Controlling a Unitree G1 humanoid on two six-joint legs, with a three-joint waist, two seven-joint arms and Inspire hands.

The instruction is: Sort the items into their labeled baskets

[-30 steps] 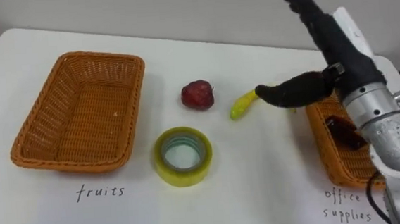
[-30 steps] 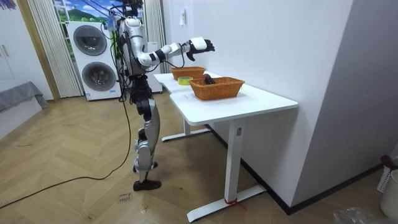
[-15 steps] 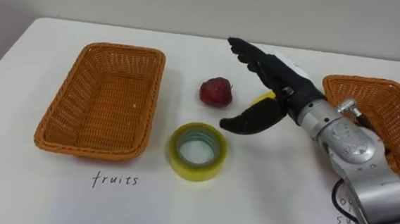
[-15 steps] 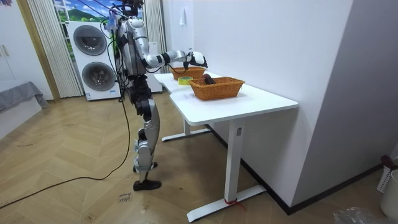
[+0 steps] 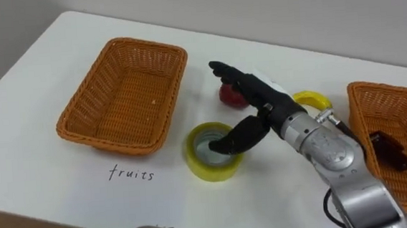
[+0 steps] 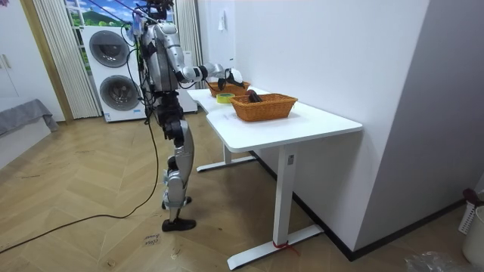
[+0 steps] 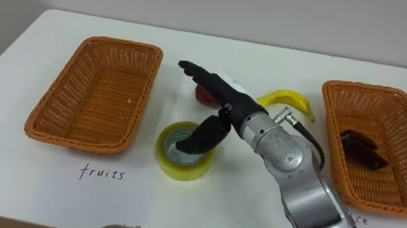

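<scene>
The robot stands at the near end of the white table [image 5: 50, 175], and its right arm has just swung across. A second ago the right hand [image 5: 259, 103] was up high at the right of the frame, over the basket there. Now it is low in the middle, right over the yellow tape roll [image 5: 212, 156]. The fingers are stretched out straight and the thumb hovers above the roll's hole. The hand is spread, not yet closed on anything. The head has turned with the reach, so the whole picture has slid, but the things on the table lie where they were.

The roll sits on the table just in front of the empty basket [image 5: 112, 138] at the upper left. The red fruit [image 5: 229, 95] lies just behind the hand, and the banana [image 5: 310, 99] is to the right of that. The basket at the right edge [image 5: 405, 118] holds one dark item [image 5: 387, 150].

To me this looks like the tape has been picked as the next piece, with a grasp about to start. It would then need carrying right, to the basket with the dark item. Both fruits are yet to be sorted.
</scene>
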